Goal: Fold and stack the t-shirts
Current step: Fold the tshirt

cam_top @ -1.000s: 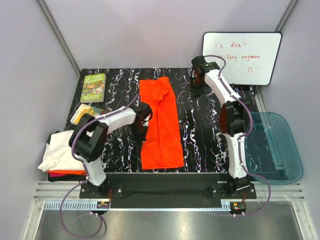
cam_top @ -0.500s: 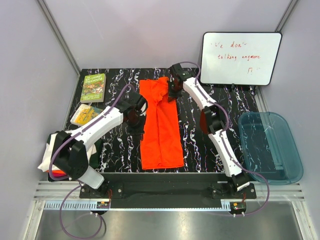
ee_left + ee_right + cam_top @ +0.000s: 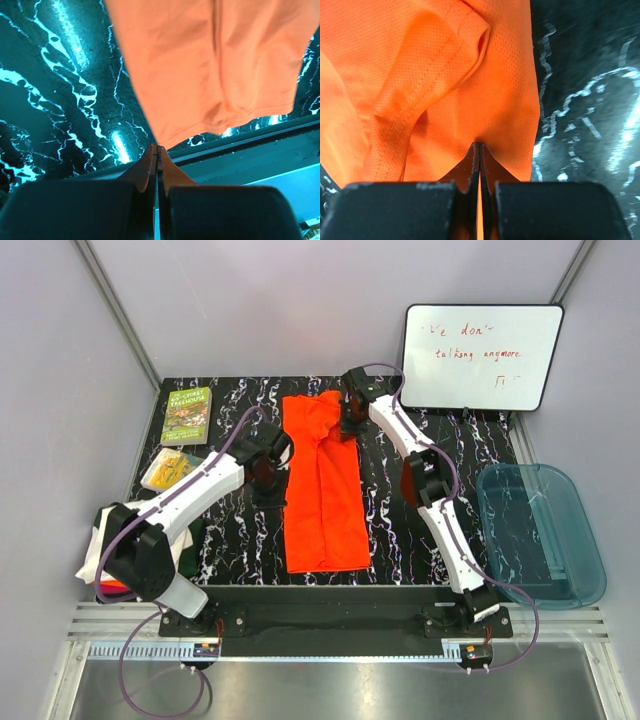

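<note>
**Orange t-shirt (image 3: 322,490) lying lengthwise between two clenched end effectors**

The orange t-shirt is laid out on the middle of the tabletop (image 3: 390,530) as a long, narrow strip. Its long axis runs straight from the arms' side to the far side, with the bunched collar-and-sleeve end farthest away.

The left end effector (image 3: 157,148) is pressed fully closed, and its tips hover well above the table beside the shirt's left edge, about halfway along the strip. From there the cloth lies to the right, and the hem end is seen ahead of the fingers, towards the near rail.

The right end effector (image 3: 480,145) is clenched just as tight. It is planted on the cloth at the shirt's far right corner, just beside the sleeve opening, so the body of the shirt lies to its left.

Whether a pinch of fabric is trapped in the right one cannot be told; only closed tips against cloth are shown.

A cross-fold along that long axis is judged to be the step in hand. The collar end is best reached by the right arm and the hem half by the left.

Well to the left of the shirt, a white t-shirt (image 3: 112,540) is heaped over a red-orange one (image 3: 128,586).
</note>
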`<action>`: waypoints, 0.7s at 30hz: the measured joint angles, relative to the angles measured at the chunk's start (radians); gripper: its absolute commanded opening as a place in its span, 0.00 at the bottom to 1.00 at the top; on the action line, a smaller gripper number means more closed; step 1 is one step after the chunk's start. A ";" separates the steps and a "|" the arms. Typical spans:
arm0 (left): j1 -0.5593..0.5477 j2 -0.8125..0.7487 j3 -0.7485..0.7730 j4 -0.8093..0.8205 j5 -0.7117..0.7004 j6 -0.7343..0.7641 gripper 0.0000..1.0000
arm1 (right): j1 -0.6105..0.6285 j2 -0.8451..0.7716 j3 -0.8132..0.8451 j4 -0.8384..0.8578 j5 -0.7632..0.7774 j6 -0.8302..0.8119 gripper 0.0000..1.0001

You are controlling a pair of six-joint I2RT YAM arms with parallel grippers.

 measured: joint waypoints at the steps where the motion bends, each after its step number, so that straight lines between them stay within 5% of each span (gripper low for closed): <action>1: 0.000 -0.003 0.000 -0.005 -0.004 0.000 0.00 | -0.003 0.002 0.004 0.000 0.006 -0.003 0.00; 7: 0.000 -0.040 0.000 -0.014 -0.033 -0.001 0.00 | -0.027 -0.009 -0.010 0.004 0.022 -0.034 0.03; 9: 0.000 -0.055 0.000 -0.012 -0.035 -0.003 0.00 | -0.032 -0.053 -0.076 0.009 0.030 -0.048 0.22; 11: 0.000 -0.069 -0.001 -0.002 -0.036 -0.011 0.16 | -0.035 -0.137 -0.185 0.003 0.050 -0.058 0.49; 12: 0.000 -0.075 -0.006 0.011 -0.036 -0.017 0.46 | -0.035 -0.192 -0.249 0.006 0.055 -0.062 0.70; 15: 0.000 -0.099 -0.057 0.072 -0.026 -0.039 0.79 | -0.040 -0.392 -0.447 0.015 0.069 -0.066 0.95; 16: 0.000 -0.109 -0.086 0.091 -0.019 -0.052 0.93 | -0.041 -0.482 -0.536 0.037 0.068 -0.070 0.96; 21: 0.000 -0.173 -0.286 0.204 0.032 -0.128 0.99 | -0.065 -0.937 -0.917 0.104 0.039 -0.034 0.97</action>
